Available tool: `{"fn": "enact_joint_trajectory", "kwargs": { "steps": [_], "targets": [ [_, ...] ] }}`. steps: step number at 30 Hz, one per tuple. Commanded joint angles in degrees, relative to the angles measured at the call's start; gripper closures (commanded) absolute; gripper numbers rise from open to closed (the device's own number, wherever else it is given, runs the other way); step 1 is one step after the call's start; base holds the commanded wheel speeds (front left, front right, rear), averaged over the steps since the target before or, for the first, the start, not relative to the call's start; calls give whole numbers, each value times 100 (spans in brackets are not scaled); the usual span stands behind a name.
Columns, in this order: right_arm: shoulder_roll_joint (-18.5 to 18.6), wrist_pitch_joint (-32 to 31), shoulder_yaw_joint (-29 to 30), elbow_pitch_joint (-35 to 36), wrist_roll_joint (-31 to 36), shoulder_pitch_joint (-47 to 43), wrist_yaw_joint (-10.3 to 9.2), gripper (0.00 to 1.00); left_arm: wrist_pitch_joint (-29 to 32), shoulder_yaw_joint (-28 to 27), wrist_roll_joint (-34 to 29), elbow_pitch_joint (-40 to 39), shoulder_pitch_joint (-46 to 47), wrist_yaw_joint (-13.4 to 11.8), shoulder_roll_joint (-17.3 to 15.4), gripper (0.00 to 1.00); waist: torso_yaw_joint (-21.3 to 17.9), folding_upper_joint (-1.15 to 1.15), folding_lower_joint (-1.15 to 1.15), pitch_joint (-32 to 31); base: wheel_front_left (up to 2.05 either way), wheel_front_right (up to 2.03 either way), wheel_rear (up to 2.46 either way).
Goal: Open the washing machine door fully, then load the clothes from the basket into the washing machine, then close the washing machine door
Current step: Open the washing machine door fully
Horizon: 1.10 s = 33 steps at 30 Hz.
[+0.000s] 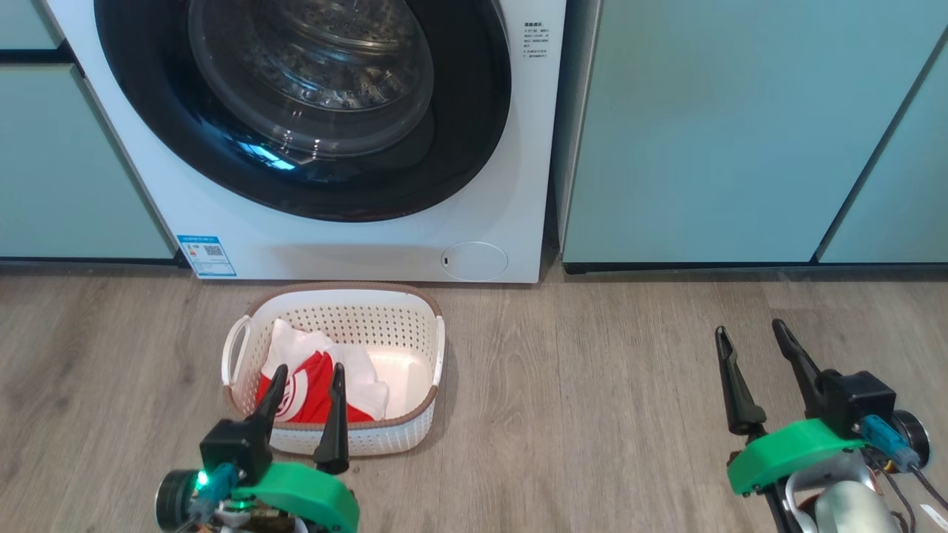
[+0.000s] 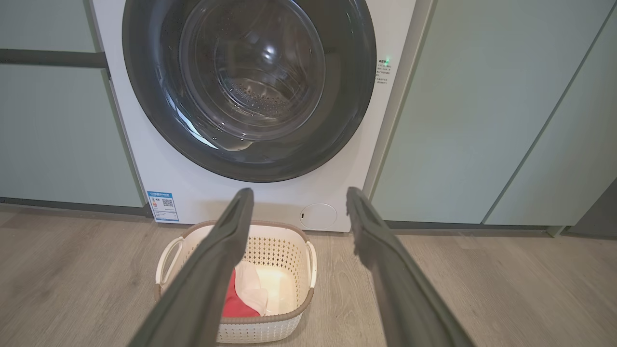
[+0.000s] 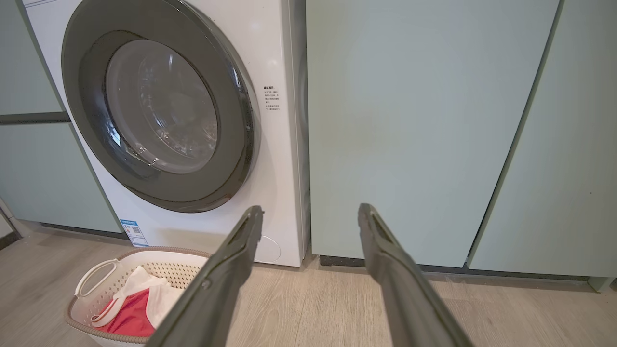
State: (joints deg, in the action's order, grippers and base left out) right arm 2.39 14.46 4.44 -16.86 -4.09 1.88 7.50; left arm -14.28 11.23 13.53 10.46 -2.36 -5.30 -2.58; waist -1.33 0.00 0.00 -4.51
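The white washing machine (image 1: 511, 185) stands against the wall, and its black-rimmed glass door (image 1: 311, 96) sits flush with the front. On the floor just before it is the cream basket (image 1: 415, 348) with the red and white clothes (image 1: 311, 385) in its left half. My left gripper (image 1: 307, 370) hovers open at the basket's near edge, nothing between its fingers. My right gripper (image 1: 748, 333) stands open over bare floor well right of the basket. The left wrist view shows the door (image 2: 250, 86), the basket (image 2: 289, 250) and the clothes (image 2: 241, 294); the right wrist view shows the door (image 3: 159, 111) and the basket (image 3: 96, 279).
Pale teal cabinets (image 1: 740, 126) flank the machine on both sides. Wood-look floor (image 1: 578, 400) stretches between the basket and my right gripper. A round filter cover (image 1: 474, 260) and a blue sticker (image 1: 207, 255) mark the washer's lower front.
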Motion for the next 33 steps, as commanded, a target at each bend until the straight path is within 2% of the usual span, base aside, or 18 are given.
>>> {"fn": "enact_joint_trajectory", "kwargs": {
  "steps": [1,19,20,21,22,33],
  "targets": [
    [49,54,-122,206,4,318,-1,0,-72,-155,-27,-187,248,-46,-30,0,3,0,0,-1,0,0,0],
    [49,54,-91,310,-135,314,-1,0,-72,-131,-38,-184,240,-105,-30,0,19,0,0,69,0,0,0],
    [49,54,-115,324,-132,313,-1,24,-72,-125,-39,-184,243,-105,-30,0,28,0,0,89,0,0,0],
    [49,54,-122,345,-133,314,-1,73,-72,-119,-40,-186,247,-106,-30,0,39,0,0,110,0,0,0],
    [49,54,-139,377,-118,316,-1,100,-72,-113,-43,-187,254,-104,-30,0,51,0,0,137,0,0,0],
    [49,54,164,425,-672,635,-1,100,-72,-163,-115,-249,411,-44,-30,0,312,0,0,711,0,0,0]
  ]
}}
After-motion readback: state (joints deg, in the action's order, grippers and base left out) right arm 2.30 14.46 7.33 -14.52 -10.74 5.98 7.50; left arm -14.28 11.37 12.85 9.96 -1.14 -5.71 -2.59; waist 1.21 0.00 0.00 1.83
